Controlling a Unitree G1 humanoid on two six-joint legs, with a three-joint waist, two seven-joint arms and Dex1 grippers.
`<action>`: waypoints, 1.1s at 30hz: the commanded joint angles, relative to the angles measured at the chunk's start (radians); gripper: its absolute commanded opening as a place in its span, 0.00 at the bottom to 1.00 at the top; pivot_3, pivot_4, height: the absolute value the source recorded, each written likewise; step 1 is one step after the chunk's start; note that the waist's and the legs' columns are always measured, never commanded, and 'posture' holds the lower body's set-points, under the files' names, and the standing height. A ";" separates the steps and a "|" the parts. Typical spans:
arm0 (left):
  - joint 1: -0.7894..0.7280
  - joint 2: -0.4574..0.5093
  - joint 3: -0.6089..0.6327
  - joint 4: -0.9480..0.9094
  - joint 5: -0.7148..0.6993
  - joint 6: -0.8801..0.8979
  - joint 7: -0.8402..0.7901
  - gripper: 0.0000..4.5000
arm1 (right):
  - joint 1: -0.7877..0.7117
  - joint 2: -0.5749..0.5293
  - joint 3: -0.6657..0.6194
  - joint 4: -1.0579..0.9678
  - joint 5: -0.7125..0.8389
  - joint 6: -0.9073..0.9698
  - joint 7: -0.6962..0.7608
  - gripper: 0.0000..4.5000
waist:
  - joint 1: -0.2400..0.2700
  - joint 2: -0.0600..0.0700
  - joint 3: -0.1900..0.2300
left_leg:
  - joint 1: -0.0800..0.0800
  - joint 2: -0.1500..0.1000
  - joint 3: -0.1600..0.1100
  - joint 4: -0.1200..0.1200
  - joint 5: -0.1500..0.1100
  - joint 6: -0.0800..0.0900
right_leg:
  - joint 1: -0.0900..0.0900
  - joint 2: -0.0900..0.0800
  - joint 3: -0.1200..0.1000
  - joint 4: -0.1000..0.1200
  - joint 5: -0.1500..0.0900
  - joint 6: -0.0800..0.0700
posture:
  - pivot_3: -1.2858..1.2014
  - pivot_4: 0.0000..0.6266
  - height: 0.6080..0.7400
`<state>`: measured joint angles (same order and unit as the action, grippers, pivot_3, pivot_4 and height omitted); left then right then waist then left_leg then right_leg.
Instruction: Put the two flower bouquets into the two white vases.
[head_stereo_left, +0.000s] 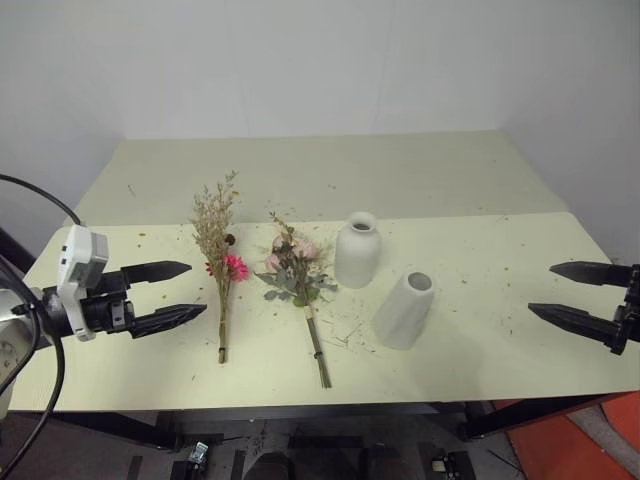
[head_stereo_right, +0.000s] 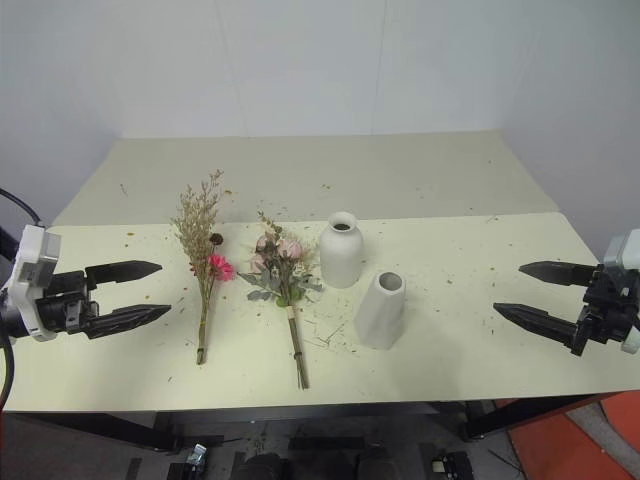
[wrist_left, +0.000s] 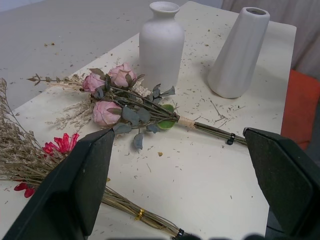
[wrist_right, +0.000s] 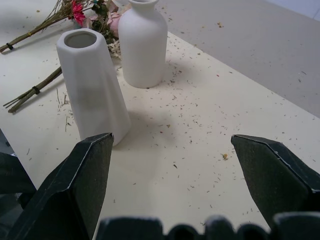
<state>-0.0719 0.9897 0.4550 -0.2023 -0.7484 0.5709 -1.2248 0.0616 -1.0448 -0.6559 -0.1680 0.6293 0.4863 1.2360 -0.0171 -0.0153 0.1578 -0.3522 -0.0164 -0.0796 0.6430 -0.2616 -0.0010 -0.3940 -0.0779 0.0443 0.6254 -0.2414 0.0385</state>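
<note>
Two bouquets lie flat on the pale table. The dried-grass bouquet (head_stereo_left: 219, 262) with one hot-pink flower is on the left; the pink-rose bouquet (head_stereo_left: 297, 270) with grey-green leaves lies beside it, stems toward the front edge. Right of them stand the rounded white bottle vase (head_stereo_left: 357, 250) and, nearer the front, the tapered white vase (head_stereo_left: 405, 310). My left gripper (head_stereo_left: 172, 291) hovers open at the left, apart from the grasses, nothing between its fingers. At the table's right end my right gripper (head_stereo_left: 554, 289) is open and empty, well away from the tapered vase.
The table (head_stereo_left: 480, 270) is strewn with dried plant crumbs, thickest around the stems. A second, darker tabletop (head_stereo_left: 330, 170) extends behind up to a white wall. An orange object (head_stereo_left: 570, 440) sits on the floor at the front right.
</note>
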 joint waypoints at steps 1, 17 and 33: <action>0.000 0.000 0.036 -0.023 -0.013 -0.009 0.007 1.00 | -0.016 -0.017 -0.020 -0.014 0.003 -0.015 0.002 0.99 | 0.000 0.000 0.000 | 0.000 0.000 0.000 0.000 0.000 0.000 | 0.000 0.000 0.000 0.000 0.000 0.000 | 0.52 0.24 1.00; 0.018 0.017 0.015 -0.043 0.031 0.038 0.107 1.00 | -0.060 -0.039 0.019 -0.020 0.010 0.000 0.013 0.99 | 0.001 0.000 0.000 | 0.000 0.000 0.000 0.000 0.000 0.000 | 0.000 0.000 0.000 0.000 0.000 0.000 | 0.52 0.24 1.00; -0.194 0.106 -0.235 -0.072 0.130 0.452 0.427 1.00 | -0.181 -0.022 0.148 -0.066 0.026 -0.019 0.008 0.99 | -0.001 0.000 0.000 | 0.000 0.000 0.000 0.000 0.000 0.000 | 0.000 0.000 0.000 0.001 0.000 0.000 | 0.52 0.24 1.00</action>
<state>-0.2368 1.0695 0.2359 -0.2701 -0.6454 0.9766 -0.8355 -0.0992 -1.0574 -0.5099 -0.2031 0.6417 0.4861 1.2405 -0.0181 -0.0153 0.1579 -0.3520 -0.0167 -0.0798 0.6432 -0.2616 -0.0010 -0.3943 -0.0777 0.0442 0.6265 -0.2414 0.0387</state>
